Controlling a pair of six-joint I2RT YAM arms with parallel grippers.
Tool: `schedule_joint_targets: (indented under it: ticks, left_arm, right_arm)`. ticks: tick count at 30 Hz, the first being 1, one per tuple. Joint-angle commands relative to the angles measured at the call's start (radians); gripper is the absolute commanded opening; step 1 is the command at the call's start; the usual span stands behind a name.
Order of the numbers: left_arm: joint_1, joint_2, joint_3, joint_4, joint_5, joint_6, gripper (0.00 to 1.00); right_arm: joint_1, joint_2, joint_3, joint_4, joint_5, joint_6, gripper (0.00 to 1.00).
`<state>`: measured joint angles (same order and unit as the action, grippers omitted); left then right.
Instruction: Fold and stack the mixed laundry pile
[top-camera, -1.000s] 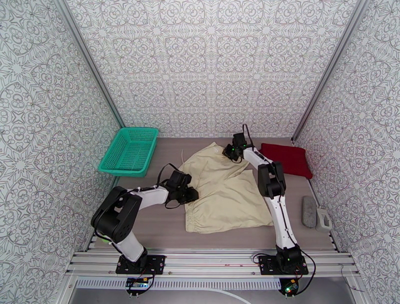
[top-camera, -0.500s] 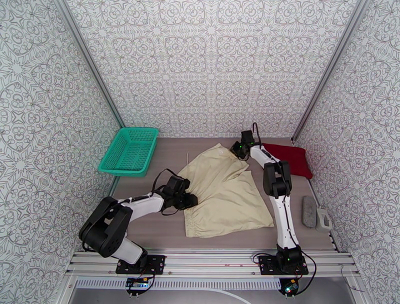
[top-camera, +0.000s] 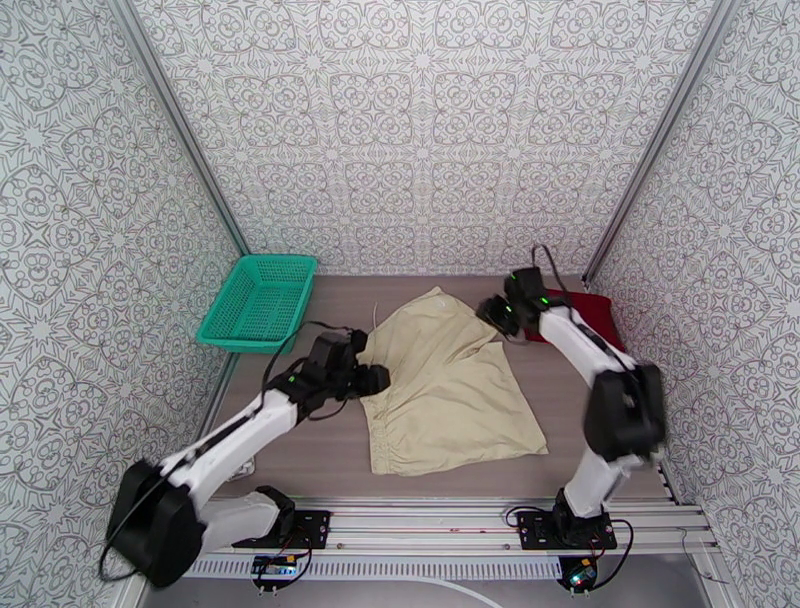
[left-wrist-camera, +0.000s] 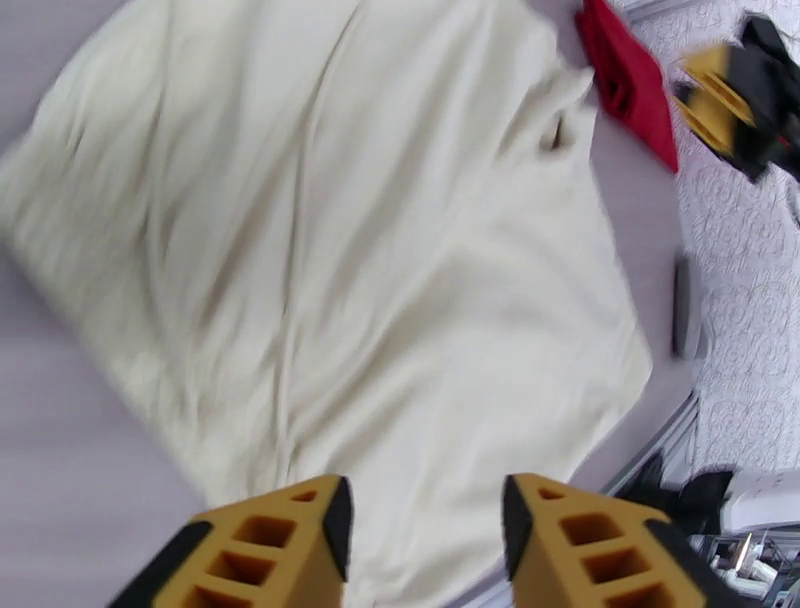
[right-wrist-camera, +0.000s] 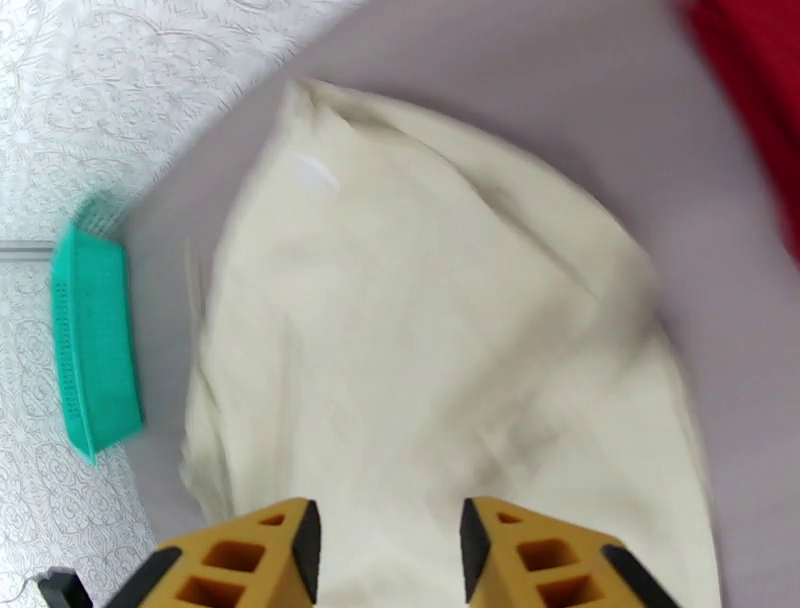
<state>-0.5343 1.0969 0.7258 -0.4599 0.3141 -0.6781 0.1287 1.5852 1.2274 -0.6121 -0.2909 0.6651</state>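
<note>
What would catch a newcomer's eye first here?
The cream-beige garment lies spread flat mid-table, flanked by both arms, with the left pincer and right pincer open at its edges. Then the colours: a teal mesh basket at the far left and a dark red shirt at the far right.

Bright, even, almost shadowless light fills the sharp overhead view, though the right arm (top-camera: 622, 408) streaks there, and both wrist views are motion-blurred, leaving the cream-beige garment (left-wrist-camera: 380, 250) soft-edged.

A cream garment (top-camera: 450, 390), dark red shirt (left-wrist-camera: 625, 80), teal basket (top-camera: 260, 300), grey-patterned walls (top-camera: 420, 130)
</note>
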Motion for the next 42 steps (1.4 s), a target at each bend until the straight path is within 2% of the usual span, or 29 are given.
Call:
schedule_joint_targets:
  ticks: [1,3,6,8,12,17,22,26,31,39,42]
  left_arm:
    - [-0.083,-0.111,-0.096,-0.201,-0.060,-0.085,0.56]
    - [-0.140,-0.190,-0.147,-0.244,-0.105,-0.142,0.62]
    - [-0.218,-0.275,-0.203,-0.264,-0.140,-0.224,0.63]
    - [-0.256,-0.303,-0.224,-0.263,-0.151,-0.257,0.63]
    - [-0.309,-0.298,-0.241,-0.257,-0.155,-0.280,0.64]
    - [-0.324,-0.270,-0.254,-0.240,-0.144,-0.277,0.67]
    - [-0.328,-0.241,-0.277,-0.159,-0.125,-0.283,0.67]
    - [-0.343,-0.200,-0.288,-0.098,-0.110,-0.296,0.72]
    - [-0.361,-0.161,-0.299,-0.044,-0.093,-0.305,0.72]
    - [-0.362,-0.142,-0.294,-0.039,-0.096,-0.308,0.71]
    - [-0.362,-0.144,-0.291,-0.039,-0.095,-0.312,0.71]
  right_arm:
    - [-0.099,-0.141,-0.214,-0.216,0.074,-0.016,0.51]
    - [-0.207,-0.254,-0.316,-0.307,0.084,0.012,0.51]
    - [-0.389,-0.405,-0.428,-0.385,0.034,0.026,0.50]
    - [-0.455,-0.476,-0.473,-0.425,0.008,0.040,0.50]
    - [-0.458,-0.527,-0.531,-0.484,-0.028,0.045,0.50]
    - [-0.456,-0.537,-0.572,-0.551,-0.008,0.025,0.51]
    - [-0.407,-0.505,-0.637,-0.445,-0.042,0.079,0.52]
    - [-0.395,-0.483,-0.705,-0.333,-0.105,0.132,0.52]
    - [-0.382,-0.461,-0.739,-0.255,-0.098,0.160,0.51]
    - [-0.382,-0.402,-0.770,-0.113,-0.084,0.199,0.43]
    - [-0.382,-0.397,-0.782,-0.088,-0.078,0.200,0.36]
